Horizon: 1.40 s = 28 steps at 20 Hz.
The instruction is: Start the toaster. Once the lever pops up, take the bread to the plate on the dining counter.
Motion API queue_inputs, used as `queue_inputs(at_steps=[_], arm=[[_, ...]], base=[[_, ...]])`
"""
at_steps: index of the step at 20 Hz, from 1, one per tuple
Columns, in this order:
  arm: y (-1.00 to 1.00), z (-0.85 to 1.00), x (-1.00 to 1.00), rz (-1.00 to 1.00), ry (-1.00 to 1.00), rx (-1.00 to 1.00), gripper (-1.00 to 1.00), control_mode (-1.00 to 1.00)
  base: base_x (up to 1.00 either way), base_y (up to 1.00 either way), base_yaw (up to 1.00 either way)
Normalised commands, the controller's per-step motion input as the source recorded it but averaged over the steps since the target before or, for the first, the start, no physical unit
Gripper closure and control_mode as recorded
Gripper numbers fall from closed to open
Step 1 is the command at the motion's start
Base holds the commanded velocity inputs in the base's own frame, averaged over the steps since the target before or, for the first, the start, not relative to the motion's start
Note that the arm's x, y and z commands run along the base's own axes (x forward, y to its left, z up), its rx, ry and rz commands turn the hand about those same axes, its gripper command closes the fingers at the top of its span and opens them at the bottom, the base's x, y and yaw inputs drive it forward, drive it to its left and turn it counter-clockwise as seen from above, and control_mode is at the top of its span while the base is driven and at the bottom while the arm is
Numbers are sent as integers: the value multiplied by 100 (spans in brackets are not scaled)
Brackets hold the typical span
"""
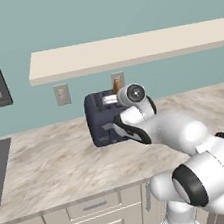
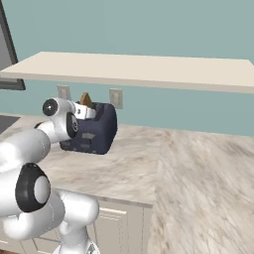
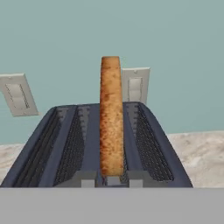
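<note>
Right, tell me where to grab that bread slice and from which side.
Take the bread by its upper half, coming in roughly level from the front with one finger on each broad face. It stands on edge, upright, in a slot of the toaster, so just the top part is clear of the slot walls.

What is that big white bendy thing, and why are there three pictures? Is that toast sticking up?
The white bendy thing is a robot arm. Its gripper is like a hand with two small fingers. Two pictures come from cameras behind the arm, one on its left and one on its right. The third comes from a camera on the hand itself, looking along the fingers. On the marbled counter stands a dark blue toaster. Yes, that is the bread, a golden-brown slice standing up out of a middle slot. The gripper is open around its lower end, down at the toaster's top.
</note>
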Motion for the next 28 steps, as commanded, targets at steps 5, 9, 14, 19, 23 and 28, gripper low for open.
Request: queue_inputs(at_steps=[5,9,14,19,23,28], arm=[[2,33,-43,-1,4,0,100,-100],[2,34,-50,-2,5,0,100,-100],[5,20,-58,-3,8,0,100,-100],[5,21,-61,-3,7,0,100,-100],[5,13,-66,-3,8,0,100,-100],[5,16,-73,-2,5,0,100,-100]], base=[[0,0,0],[0,0,0],[0,0,0],[0,0,0],[0,0,0],[0,0,0]])
